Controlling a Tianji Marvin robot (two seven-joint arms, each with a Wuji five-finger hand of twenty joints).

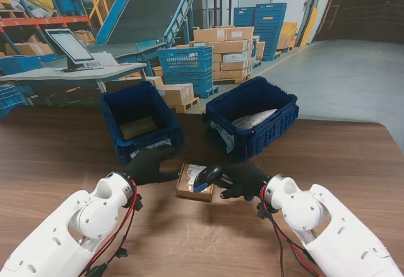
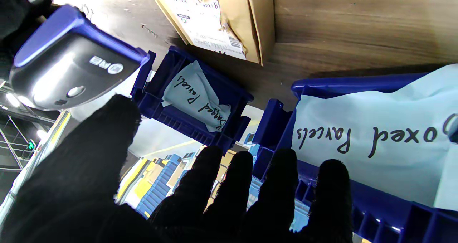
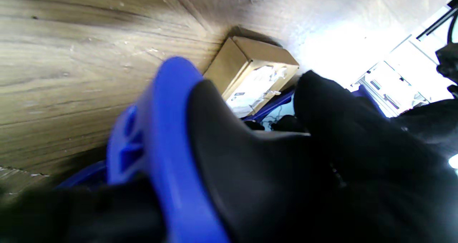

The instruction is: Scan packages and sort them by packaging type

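A small cardboard box (image 1: 194, 181) lies flat on the wooden tabletop (image 1: 57, 151), label side up, and that placement makes sense: the white shipping label (image 2: 205, 17) has to face the scanner for a read. The right hand (image 1: 245, 180) is closed around a blue and black barcode scanner (image 1: 206, 177), holding its head just over the box's right edge and angled down at the label. The right wrist view shows the scanner's body (image 3: 171, 153) filling the grip, with the box (image 3: 254, 76) straight ahead of it, so the aim looks deliberate.

The left hand (image 1: 150, 165) sits just to the left of the box, fingers (image 2: 232, 185) spread apart and holding nothing. Whether it touches the box I cannot tell; it seems to wait there so it can pick the box up once the scan is done.

Beyond the box, farther from me, stand 2 blue crates. The one beyond and left of the box (image 1: 140, 120) carries a paper sign reading "Boxed Parcels" (image 2: 372, 139) and already holds a brown parcel. The one beyond and right of the box (image 1: 252, 116) is signed "Bagged Parcels" (image 2: 196, 96) and holds a grey bag (image 1: 254, 119). Both signs face the robot, likely so the sorting target is plain.

Judging by its packaging, this box belongs in the left crate, a short lift for the free left hand.
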